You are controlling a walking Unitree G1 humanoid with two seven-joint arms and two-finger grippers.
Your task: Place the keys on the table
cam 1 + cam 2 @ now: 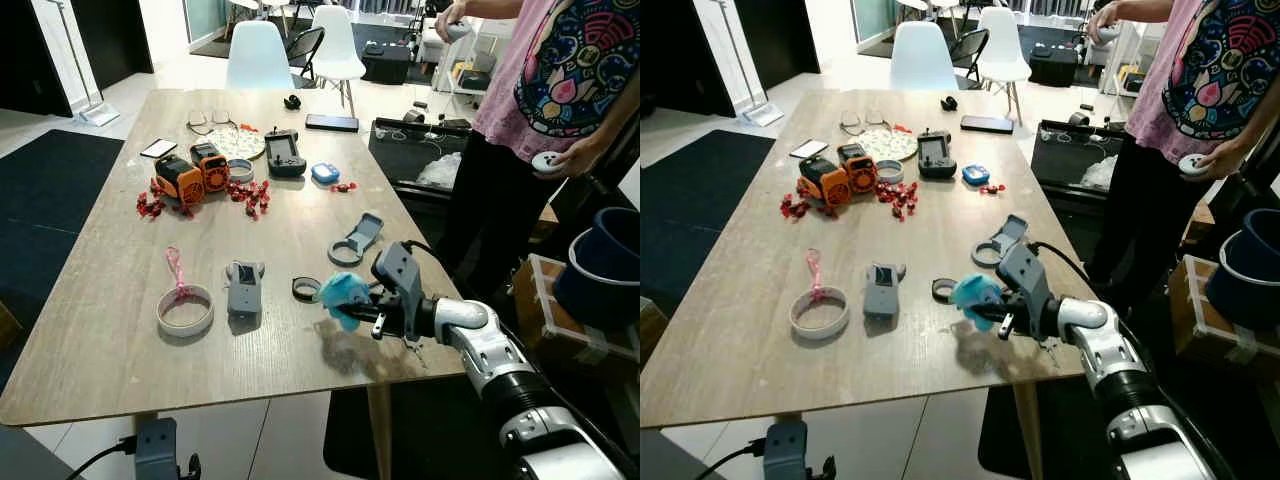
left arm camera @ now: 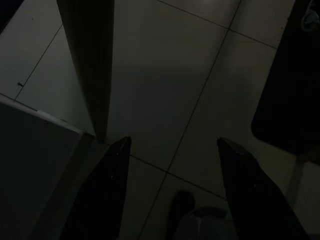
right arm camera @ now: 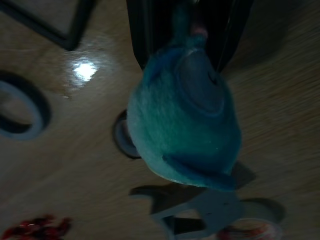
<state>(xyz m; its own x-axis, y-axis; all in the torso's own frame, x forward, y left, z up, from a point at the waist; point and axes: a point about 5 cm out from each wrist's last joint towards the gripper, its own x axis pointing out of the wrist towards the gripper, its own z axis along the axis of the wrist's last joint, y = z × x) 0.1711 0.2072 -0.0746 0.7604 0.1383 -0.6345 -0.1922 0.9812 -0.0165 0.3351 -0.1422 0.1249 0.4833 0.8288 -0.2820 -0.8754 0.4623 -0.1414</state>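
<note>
Gripping the keys' fuzzy teal charm [image 1: 343, 296], my right gripper [image 1: 362, 308] hovers above the table [image 1: 90, 340], near its edge. Left gripper [image 2: 170, 187] hangs unclenched beside the table leg [image 2: 91, 65].

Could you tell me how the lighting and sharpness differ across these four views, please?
Both eye views are bright and sharp, with a shadow on the table under the right gripper; the left wrist view is very dark; the right wrist view is dim, the blue plush keychain blurred, with a glare spot on the wood.

Keys [image 1: 345, 298] with teal fuzzy charm, above table [image 1: 120, 340] edge
</note>
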